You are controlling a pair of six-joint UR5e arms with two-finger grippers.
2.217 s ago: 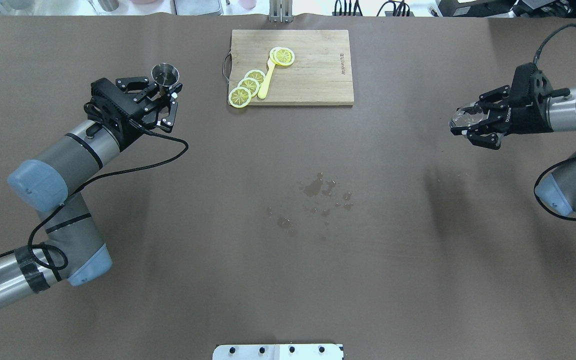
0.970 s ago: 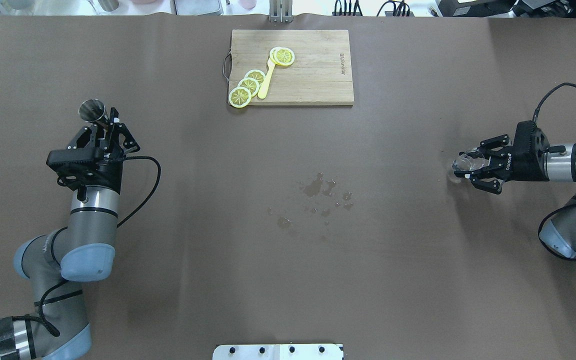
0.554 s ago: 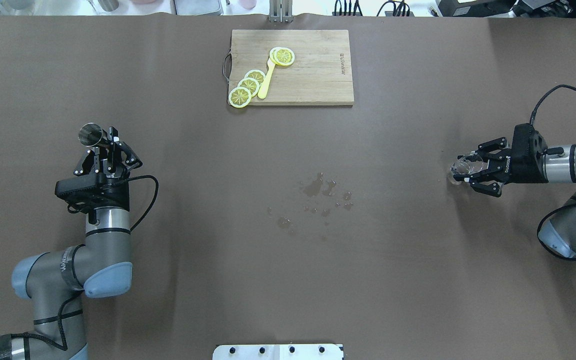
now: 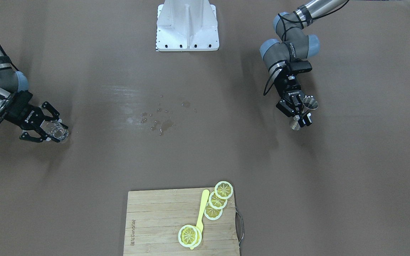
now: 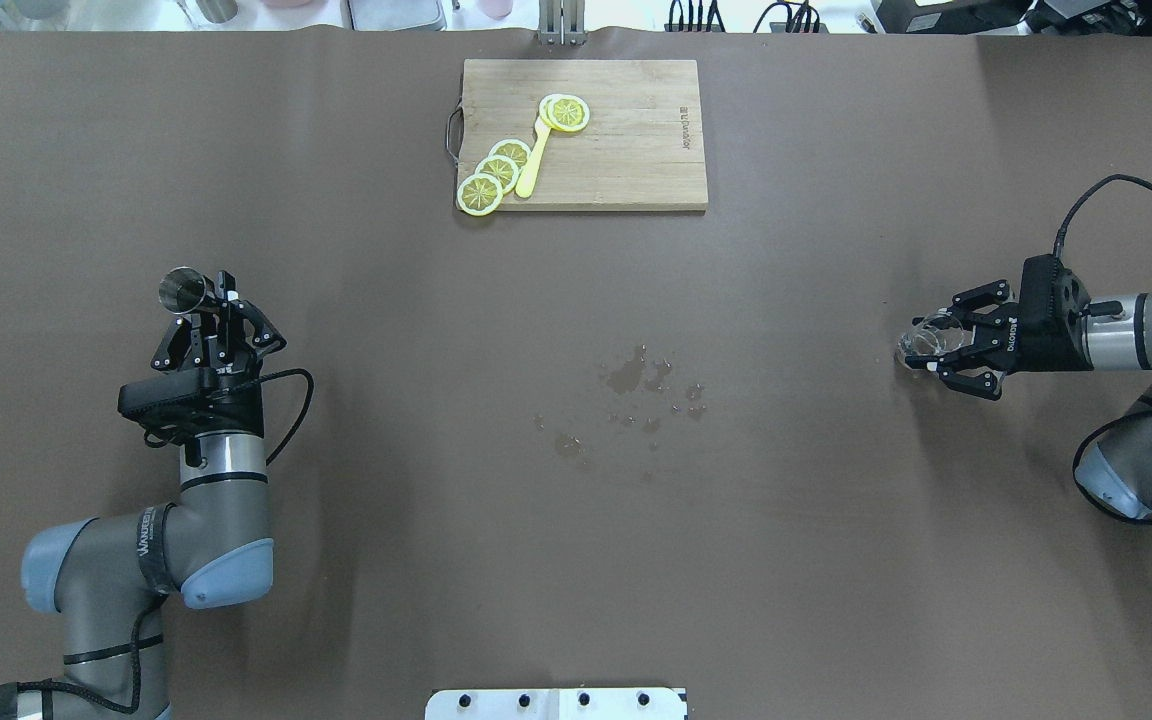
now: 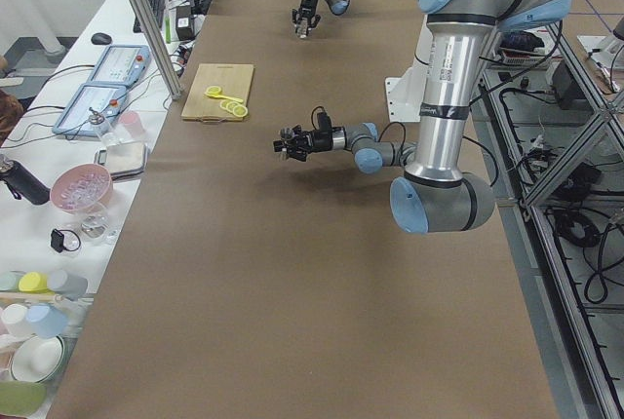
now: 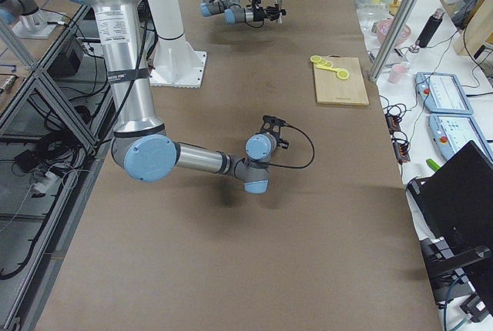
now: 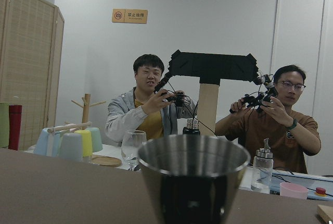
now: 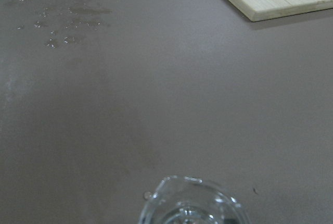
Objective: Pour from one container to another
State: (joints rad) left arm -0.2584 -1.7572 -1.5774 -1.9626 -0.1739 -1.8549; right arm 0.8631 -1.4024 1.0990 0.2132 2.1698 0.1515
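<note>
Table (image 5: 576, 560): brown covering that spans both arms' reach; a white base plate (image 5: 556, 703) sits at the robot's edge.
Cutting board (image 5: 626, 150): wooden, at the far middle of the table, well apart from both arms.
On the board: lemon slices (image 5: 481, 193) overlapping along its left side, with a yellow utensil (image 5: 533, 165) lying among them.
Wet patch (image 5: 626, 377): scattered droplets at the table's centre, between the two arms.
Background: in the left wrist view, two people (image 8: 151, 104) sit beyond the table holding controllers, with a wine glass (image 8: 133, 146) and a rack of mugs (image 8: 78, 140) in front of them.
Left gripper (image 5: 211, 305): jaws closed on the waist of the jigger (image 5: 179, 288), which stands upright with its open mouth up, on the table's left side.
Right gripper (image 5: 944, 338): jaws closed around the glass cup (image 5: 918, 345), which sits between the fingertips.
Glass cup height: low at the table's right side; whether it touches the surface cannot be told.
Spacing: jigger and glass cup are well apart, at opposite ends of the table.
</note>
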